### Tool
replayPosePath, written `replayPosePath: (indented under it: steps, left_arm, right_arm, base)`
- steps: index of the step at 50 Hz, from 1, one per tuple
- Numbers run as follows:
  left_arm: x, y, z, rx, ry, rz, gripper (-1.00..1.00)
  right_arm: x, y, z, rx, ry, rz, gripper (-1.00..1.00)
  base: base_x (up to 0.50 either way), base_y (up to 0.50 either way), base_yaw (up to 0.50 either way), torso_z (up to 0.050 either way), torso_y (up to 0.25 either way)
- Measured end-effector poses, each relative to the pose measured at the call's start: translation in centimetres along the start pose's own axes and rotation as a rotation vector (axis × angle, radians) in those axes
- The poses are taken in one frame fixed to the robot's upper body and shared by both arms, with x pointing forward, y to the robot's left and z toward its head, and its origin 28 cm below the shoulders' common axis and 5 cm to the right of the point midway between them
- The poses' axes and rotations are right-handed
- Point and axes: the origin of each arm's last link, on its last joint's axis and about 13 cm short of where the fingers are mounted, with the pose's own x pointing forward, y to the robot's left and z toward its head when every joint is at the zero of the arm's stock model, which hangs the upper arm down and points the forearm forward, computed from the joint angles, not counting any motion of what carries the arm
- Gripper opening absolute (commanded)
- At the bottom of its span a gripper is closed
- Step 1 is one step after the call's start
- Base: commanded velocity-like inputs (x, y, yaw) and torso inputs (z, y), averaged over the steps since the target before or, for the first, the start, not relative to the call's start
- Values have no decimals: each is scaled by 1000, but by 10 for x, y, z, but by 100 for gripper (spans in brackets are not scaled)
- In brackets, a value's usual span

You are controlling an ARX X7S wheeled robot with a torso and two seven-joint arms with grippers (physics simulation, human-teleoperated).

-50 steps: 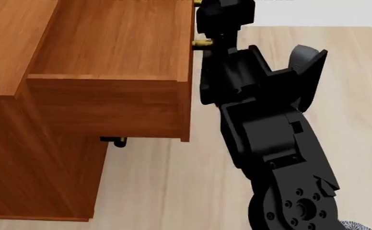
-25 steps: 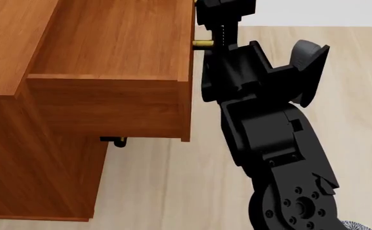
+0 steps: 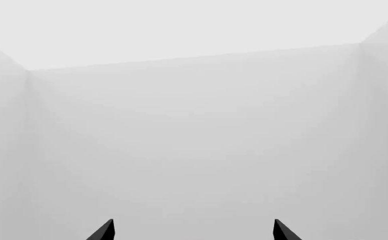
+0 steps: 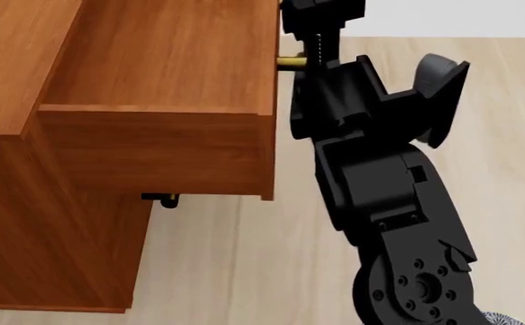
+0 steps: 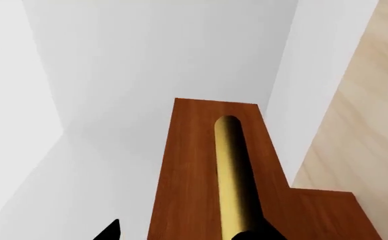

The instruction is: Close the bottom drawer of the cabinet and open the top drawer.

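In the right wrist view, one dark fingertip (image 5: 257, 234) of the right gripper (image 5: 184, 232) is lying over the near end of the brass bar handle (image 5: 234, 175), while the other tip (image 5: 108, 231) is showing off the wood, against the pale wall. The handle seems to be sitting between them, but whether they are pressing on it cannot be told from this angle. The handle is running along the reddish-brown front of the top drawer (image 5: 194, 170).

The head view is adding what the wrist camera cannot show: the top drawer (image 4: 163, 101) is standing pulled out from the cabinet (image 4: 46, 223), its side panel and front corner jutting over the pale plank floor (image 4: 244, 271). The right arm (image 4: 380, 189) is rising just beside that front, its gripper partly cut off by the frame's upper edge, with a brass stub (image 4: 289, 63) showing beside it. Under the drawer, a small dark fitting (image 4: 162, 199) is poking out beside the cabinet's side. The bottom drawer cannot be made out.

The left gripper (image 3: 192, 231) is showing only in its own view: two dark tips spread wide, holding nothing, facing bare grey walls.

Beyond the drawer front, open floor is stretching away from the cabinet.
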Motion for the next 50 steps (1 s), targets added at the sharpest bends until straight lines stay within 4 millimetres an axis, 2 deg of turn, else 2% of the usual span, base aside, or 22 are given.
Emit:
replayPosePath:
  steps: [36, 50]
  left_arm:
    - [1, 0, 1, 0, -3, 1, 100]
    - [1, -1, 1, -2, -3, -3, 100]
  right_arm:
    - [5, -23, 10, -29, -60, 17, 100]
    - [-3, -19, 28, -51, -128, 23, 100]
  base:
    - [0, 0, 0, 0, 0]
    - [0, 0, 0, 0, 0]
